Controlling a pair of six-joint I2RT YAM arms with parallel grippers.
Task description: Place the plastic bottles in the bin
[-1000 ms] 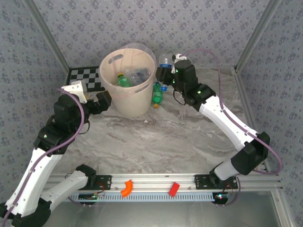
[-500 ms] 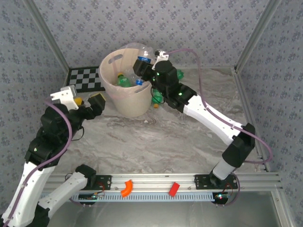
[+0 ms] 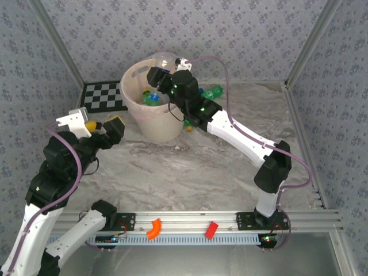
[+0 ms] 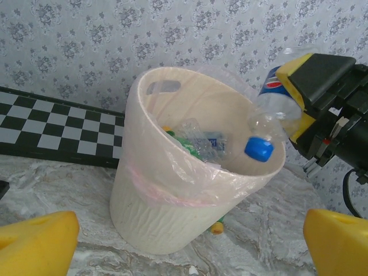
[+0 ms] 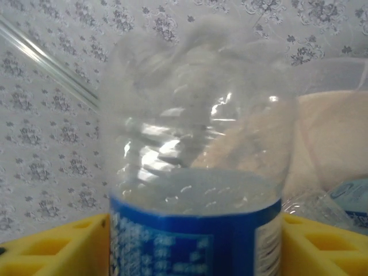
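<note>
Plainly, Pepsi-labelled clear bottle [image 4: 275,112]

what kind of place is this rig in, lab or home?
Probably a lab test cell: wallpaper-print panels in an aluminium frame, a checkerboard board in the corner, a slotted mounting rail at the near edge.

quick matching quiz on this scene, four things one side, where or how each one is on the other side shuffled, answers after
Things:
1. clear bottle with blue cap
2. green bottle farthest right
3. left gripper
4. red block

Place or state:
a. open, nothing in it
b. cap down over the bin
c. on the rail at the near edge
d. lying on the table, right of the bin

Pairs: 1-b, 2-d, 3-a, 4-c
</note>
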